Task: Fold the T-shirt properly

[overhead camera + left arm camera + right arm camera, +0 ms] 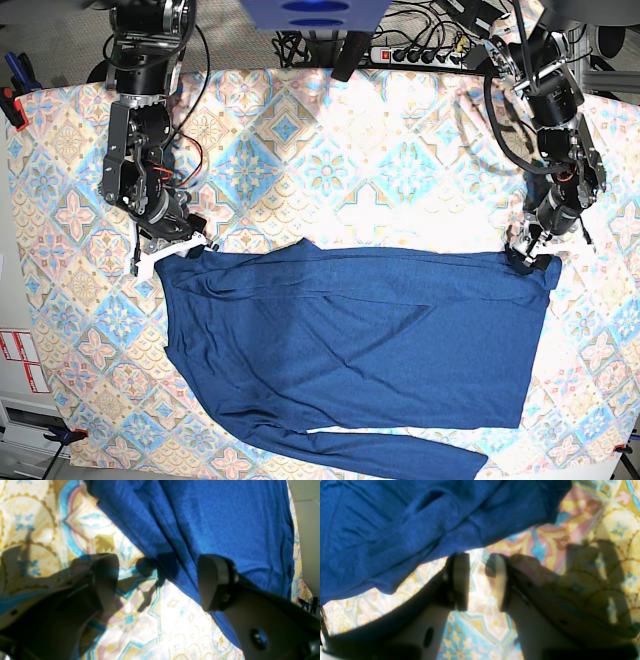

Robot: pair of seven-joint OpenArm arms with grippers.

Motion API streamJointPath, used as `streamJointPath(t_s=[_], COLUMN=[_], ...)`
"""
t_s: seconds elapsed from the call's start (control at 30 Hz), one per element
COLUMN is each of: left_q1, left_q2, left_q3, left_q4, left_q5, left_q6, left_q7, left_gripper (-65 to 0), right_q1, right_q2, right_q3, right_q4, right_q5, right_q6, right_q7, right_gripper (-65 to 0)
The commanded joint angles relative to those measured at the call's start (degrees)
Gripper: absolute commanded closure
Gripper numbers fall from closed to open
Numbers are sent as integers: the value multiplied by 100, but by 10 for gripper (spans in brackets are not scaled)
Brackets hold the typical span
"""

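The T-shirt, plain dark blue with long sleeves, lies spread flat on the patterned tablecloth, one sleeve running along its near edge. My left gripper hovers at the shirt's far right corner. In the left wrist view it is open wide, straddling the shirt's edge with one finger over the fabric. My right gripper is at the far left corner. In the right wrist view it is open narrowly, with only tablecloth between its pads, just beside the T-shirt.
Something blue and something black lie at the table's back edge. Clamps hold the cloth at the left edge. Tablecloth shows bare behind the shirt and in strips on both sides.
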Motion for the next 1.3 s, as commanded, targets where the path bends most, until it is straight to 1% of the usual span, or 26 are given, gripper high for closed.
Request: streamJointPath(t_s=[0.0,0.43,0.67,1.1,1.27], left_q1=[-75,-84,30,127,136], left_q2=[-76,-76,-102,-85,-85], left_q3=[-6,-6,-6,3,3], left_q4=[90,99,90,90,90], left_q5=[-44,-44,-580,-624,-633], left_q6=[-11,-11,-11,-11,-11], left_q7=[-27,-18,-18,-18,-18], left_gripper=[-475,-475,-474,-474,-474], right_q1=[97,88,88,9,53], right_q2=[54,46,46,46,46], right_q3=[15,7,7,15,15], right_q4=[123,79,71,123,71], right_q5=[74,74,74,74,549], right_q6=[40,40,40,40,40], right_q7=[76,76,76,76,76], right_gripper=[-177,-177,-177,-177,-177])
